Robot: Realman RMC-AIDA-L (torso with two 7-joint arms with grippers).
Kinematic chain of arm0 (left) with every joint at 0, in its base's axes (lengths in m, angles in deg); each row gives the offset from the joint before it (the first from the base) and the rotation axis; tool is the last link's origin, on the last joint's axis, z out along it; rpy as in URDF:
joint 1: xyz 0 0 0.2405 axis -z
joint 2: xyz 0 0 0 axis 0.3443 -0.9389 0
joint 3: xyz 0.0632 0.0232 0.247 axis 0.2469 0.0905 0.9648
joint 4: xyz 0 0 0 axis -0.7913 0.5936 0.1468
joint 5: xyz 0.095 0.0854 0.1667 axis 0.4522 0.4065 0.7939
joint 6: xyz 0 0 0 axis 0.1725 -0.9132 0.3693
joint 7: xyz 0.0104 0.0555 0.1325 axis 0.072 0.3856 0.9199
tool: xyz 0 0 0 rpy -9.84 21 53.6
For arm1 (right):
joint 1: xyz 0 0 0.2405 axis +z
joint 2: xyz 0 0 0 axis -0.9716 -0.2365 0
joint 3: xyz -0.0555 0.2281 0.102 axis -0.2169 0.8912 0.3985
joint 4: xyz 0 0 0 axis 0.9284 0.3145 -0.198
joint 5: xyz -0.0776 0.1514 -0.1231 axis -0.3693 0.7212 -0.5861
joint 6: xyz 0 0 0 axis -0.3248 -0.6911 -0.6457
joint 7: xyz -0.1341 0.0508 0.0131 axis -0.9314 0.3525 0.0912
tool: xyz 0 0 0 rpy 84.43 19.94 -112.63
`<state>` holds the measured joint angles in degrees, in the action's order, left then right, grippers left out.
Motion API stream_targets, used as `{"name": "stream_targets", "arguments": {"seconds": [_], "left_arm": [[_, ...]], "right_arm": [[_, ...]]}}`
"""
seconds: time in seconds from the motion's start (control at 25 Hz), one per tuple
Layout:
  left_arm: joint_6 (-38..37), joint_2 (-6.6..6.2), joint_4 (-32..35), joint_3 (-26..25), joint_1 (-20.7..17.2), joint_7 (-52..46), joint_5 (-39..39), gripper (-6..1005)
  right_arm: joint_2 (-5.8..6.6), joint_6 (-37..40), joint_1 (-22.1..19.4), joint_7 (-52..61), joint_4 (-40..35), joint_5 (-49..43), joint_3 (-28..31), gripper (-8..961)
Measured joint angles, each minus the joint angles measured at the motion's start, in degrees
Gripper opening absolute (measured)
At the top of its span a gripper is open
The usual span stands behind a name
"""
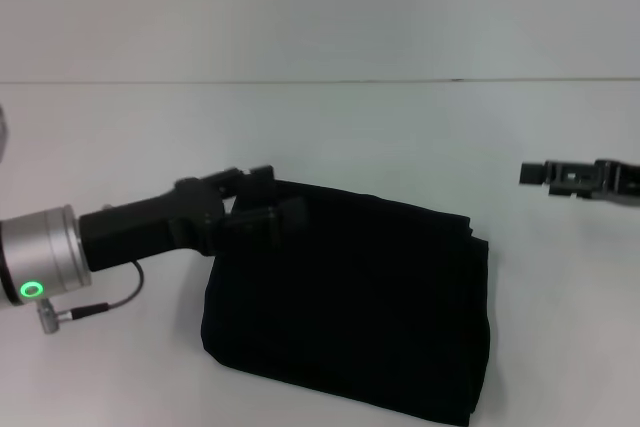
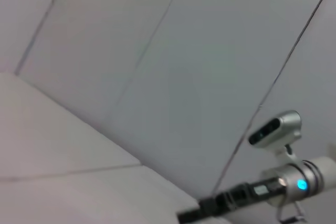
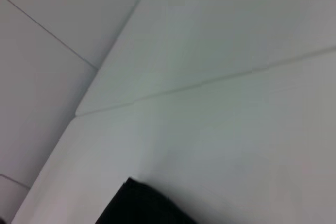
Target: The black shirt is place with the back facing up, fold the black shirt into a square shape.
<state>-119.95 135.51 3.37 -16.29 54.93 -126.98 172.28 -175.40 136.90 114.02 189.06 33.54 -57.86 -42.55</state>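
White table (image 1: 120, 377), folded black shirt (image 1: 350, 307), left gripper (image 1: 262, 202) at its corner

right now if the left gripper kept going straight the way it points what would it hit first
Probably the right gripper: the left gripper points toward the robot's right, from above the folded shirt's far left corner.

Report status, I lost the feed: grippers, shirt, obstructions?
Left gripper at black shirt far-left corner. Right gripper off to its right, clear. Shirt folded, roughly square. No obstructions visible.
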Motion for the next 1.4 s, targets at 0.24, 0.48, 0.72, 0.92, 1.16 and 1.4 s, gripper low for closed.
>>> {"name": "stream_targets", "arguments": {"seconds": [0.24, 0.48, 0.72, 0.92, 1.16, 1.4], "left_arm": [[2.7, -0.73, 1.4, 0.0, 0.0, 1.9, 0.3, 894], [3.6, -0.78, 1.9, 0.0, 0.2, 4.2, 0.0, 894], [4.3, -0.8, 2.0, 0.3, 0.3, 6.3, 0.4, 894], [4.3, -0.83, 2.6, 0.6, 0.2, 6.6, 0.7, 895], [4.3, -0.83, 2.6, 0.6, 0.3, 6.6, 0.7, 894], [5.2, -0.83, 2.6, 0.6, 0.5, 6.6, 0.5, 894]], "right_arm": [[-0.02, -0.3, 0.3, 3.8, 3.2, -3.4, -0.5, 897], [-0.91, -4.0, 2.4, 6.8, 6.5, -5.3, -3.1, 888], [-2.57, -9.7, 5.7, 7.2, 9.9, -5.4, -5.0, 874], [-4.15, -12.3, 7.0, 8.3, 10.2, -5.5, -6.7, 862], [-5.08, -13.3, 7.4, 8.3, 10.2, -5.3, -6.8, 848], [-6.17, -15.2, 7.5, 7.3, 9.7, -4.9, -6.8, 765]]}}
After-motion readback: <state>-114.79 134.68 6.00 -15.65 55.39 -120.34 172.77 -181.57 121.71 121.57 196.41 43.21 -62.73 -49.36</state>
